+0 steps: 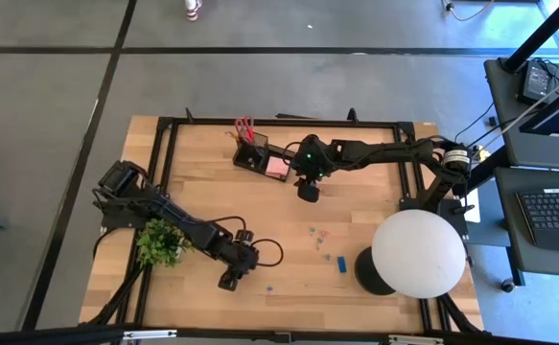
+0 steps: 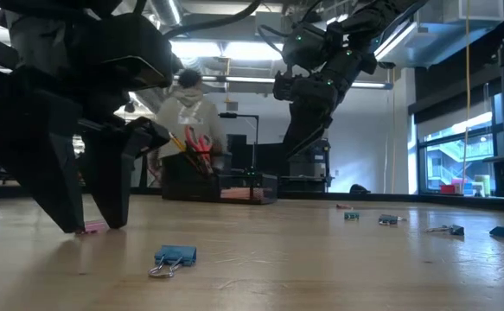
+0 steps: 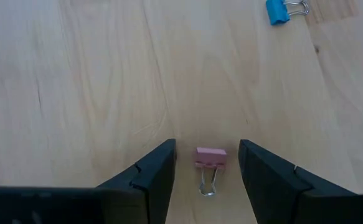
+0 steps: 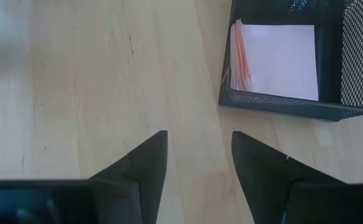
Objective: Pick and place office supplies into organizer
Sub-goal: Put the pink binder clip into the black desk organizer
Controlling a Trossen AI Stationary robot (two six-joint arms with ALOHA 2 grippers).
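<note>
Blue binder clip [image 2: 175, 257]: nearest you, no legible marking.
Left gripper [image 3: 207, 167]: jaws released, straddling pink binder clip [image 3: 210, 158].
Right gripper [image 4: 197, 155]: jaws released, empty, beside organizer [image 4: 274, 102].

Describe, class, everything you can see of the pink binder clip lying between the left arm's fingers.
The pink binder clip is a small clip with a pale pink body and two silver wire handles folded together, pointing toward the wrist camera. It lies flat on the light wooden table, in the gap of the open left end effector. Neither finger visibly touches it. A blue binder clip lies farther off. In the low view only a pink sliver shows at the fingertips.
</note>
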